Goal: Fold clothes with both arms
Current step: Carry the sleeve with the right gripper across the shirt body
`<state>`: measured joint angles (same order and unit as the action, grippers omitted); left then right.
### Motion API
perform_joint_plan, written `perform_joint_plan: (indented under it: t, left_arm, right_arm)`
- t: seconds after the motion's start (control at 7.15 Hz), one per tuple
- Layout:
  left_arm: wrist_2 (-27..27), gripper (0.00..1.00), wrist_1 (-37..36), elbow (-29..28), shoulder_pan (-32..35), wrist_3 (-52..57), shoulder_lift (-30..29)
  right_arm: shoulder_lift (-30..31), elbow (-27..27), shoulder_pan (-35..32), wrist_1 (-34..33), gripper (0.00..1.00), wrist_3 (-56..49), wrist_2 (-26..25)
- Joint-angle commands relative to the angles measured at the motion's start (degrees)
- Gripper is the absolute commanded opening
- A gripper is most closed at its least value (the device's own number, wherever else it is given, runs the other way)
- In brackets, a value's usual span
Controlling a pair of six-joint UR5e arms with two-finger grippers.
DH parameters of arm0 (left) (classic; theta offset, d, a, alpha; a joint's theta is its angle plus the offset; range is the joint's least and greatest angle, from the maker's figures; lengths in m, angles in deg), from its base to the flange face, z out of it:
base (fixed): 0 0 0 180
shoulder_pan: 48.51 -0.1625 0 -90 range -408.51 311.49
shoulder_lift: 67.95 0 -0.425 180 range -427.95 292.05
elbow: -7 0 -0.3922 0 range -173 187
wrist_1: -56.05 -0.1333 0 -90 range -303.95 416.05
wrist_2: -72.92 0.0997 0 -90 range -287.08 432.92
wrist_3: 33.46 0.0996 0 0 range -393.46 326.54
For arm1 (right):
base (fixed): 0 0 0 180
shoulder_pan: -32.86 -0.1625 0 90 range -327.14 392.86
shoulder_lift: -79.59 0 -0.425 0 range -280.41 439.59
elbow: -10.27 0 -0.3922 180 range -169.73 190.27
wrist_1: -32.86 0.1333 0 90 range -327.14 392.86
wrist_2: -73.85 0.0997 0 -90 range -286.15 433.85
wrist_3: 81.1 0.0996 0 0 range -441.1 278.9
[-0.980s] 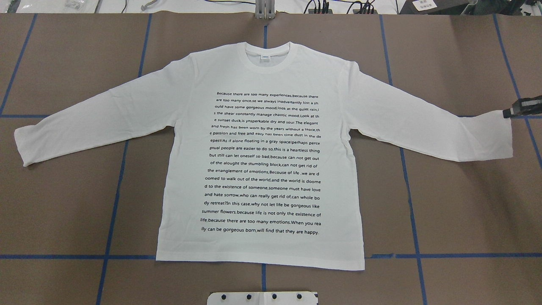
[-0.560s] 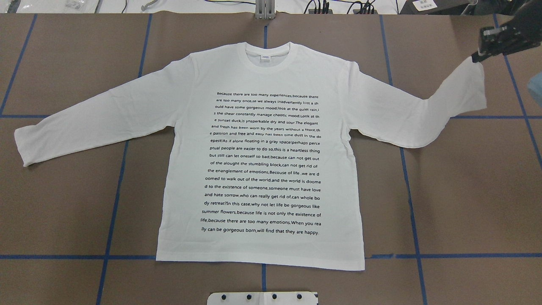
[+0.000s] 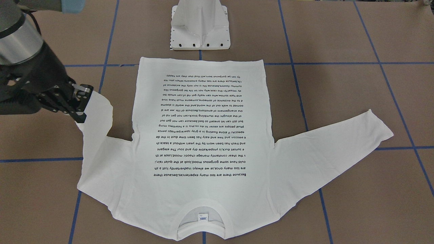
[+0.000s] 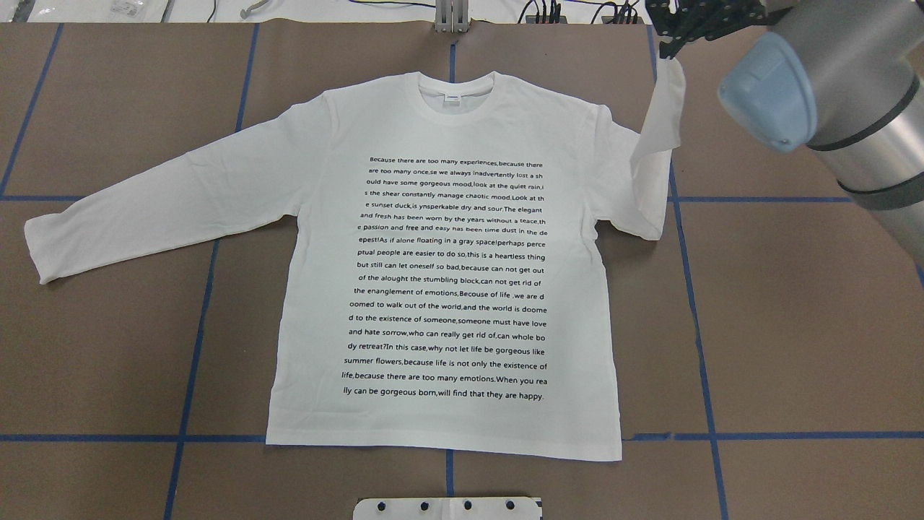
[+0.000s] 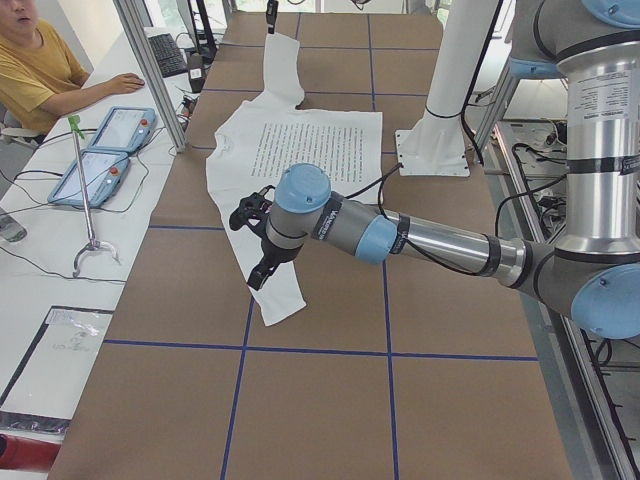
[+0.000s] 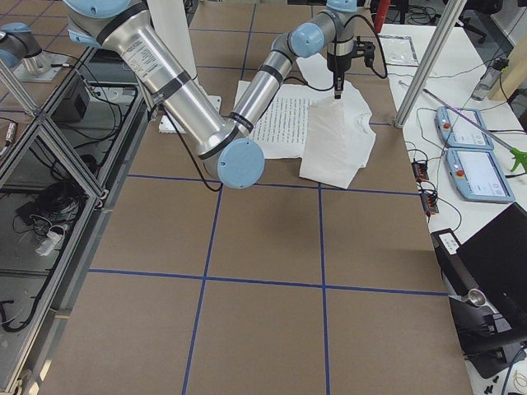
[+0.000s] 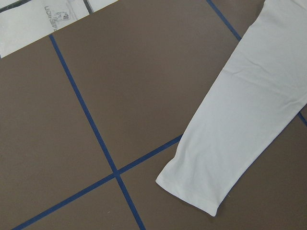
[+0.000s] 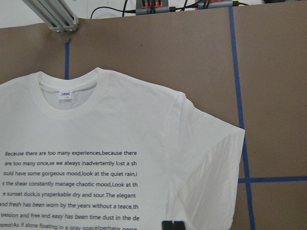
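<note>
Holding up 1 sleeve of the shirt with the right gripper.

Nearest, just beyond the pedestal base, spread flat and print-up on the brown table, hem close, collar far. Out to the left, hovering over the flat left sleeve with the left gripper; cannot tell whether parted or closed. Farthest, pinched tight on the right cuff, held high beyond the shoulder, sleeve hanging below.

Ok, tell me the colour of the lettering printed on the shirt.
Black lettering in many lines on a white shirt; it shows best in the overhead exterior view.
</note>
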<state>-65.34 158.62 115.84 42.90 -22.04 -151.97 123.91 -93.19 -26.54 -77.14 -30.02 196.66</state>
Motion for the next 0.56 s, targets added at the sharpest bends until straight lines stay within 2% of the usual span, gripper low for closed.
perform_joint_plan:
  t: [0.0,0.14,0.28,0.42]
  left_arm:
    - [0.09,1.0,0.0,-0.48,0.0,0.09,0.0]
    - [0.0,1.0,0.0,-0.83,0.0,0.09,0.0]
    - [0.0,1.0,0.0,-1.35,0.09,0.18,0.0]
    - [0.09,1.0,0.0,-1.7,0.09,0.18,0.0]
  right_arm:
    - [-15.41,12.07,7.77,0.31,0.0,10.75,-6.05]
    - [-21.41,19.72,10.68,2.06,0.0,13.49,-8.35]
    - [-23.47,24.49,13.93,7.55,0.0,15.78,-9.85]
    - [-24.71,30.28,18.14,13.35,0.0,19.72,-16.56]
